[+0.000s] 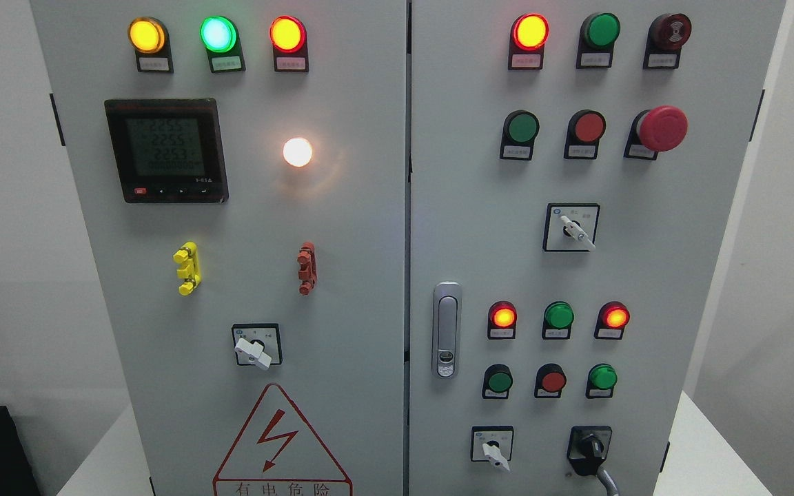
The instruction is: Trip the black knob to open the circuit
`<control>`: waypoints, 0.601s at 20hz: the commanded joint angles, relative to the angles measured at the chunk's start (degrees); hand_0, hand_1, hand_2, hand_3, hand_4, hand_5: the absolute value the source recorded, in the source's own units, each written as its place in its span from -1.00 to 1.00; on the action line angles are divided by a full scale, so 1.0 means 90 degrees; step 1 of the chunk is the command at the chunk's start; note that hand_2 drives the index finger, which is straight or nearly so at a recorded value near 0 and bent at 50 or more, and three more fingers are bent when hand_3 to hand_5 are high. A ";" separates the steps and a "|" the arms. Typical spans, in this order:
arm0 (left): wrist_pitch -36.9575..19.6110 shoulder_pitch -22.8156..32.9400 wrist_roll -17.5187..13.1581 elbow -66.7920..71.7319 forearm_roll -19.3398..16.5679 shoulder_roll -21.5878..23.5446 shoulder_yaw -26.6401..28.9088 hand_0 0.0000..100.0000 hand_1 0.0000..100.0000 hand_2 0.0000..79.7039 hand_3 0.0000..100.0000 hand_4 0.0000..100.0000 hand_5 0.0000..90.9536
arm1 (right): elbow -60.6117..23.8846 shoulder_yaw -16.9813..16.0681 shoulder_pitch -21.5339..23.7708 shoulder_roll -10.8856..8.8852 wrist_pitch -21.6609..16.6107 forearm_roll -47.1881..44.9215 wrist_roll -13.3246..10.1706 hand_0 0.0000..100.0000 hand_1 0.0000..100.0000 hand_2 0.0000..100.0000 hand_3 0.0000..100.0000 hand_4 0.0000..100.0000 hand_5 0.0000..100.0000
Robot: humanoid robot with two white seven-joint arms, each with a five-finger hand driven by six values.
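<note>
The black knob (pixel 590 446) sits on a black plate at the lower right of the cabinet's right door (pixel 645 275), its handle pointing roughly up and down. A slim grey cable rises from the bottom edge and reaches the knob's lower right side. My right hand is out of the picture. My left hand does not show.
A white rotary switch (pixel 495 451) sits left of the black knob, with two more (pixel 576 231) (pixel 253 353) higher up. Lit and unlit lamps, push buttons and a red mushroom stop button (pixel 660 128) cover the right door. A door latch (pixel 446 329) stands by the centre seam.
</note>
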 commanded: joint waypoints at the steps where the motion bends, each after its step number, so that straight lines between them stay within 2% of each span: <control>1: -0.0021 -0.0016 0.0001 -0.0001 0.0015 0.0000 0.0008 -0.76 -0.22 -1.00 -1.00 -1.00 -1.00 | -0.0116 0.0158 -0.0139 0.0034 -0.0053 0.0000 0.0058 -1.00 -0.90 -0.95 1.00 0.98 0.94; 12: -0.0011 -0.0026 0.0001 -0.0001 0.0015 0.0000 0.0008 -0.76 -0.22 -1.00 -1.00 -1.00 -1.00 | -0.0087 0.0217 -0.0130 0.0053 -0.0053 0.0000 0.0058 -1.00 -0.90 -0.94 1.00 0.99 0.94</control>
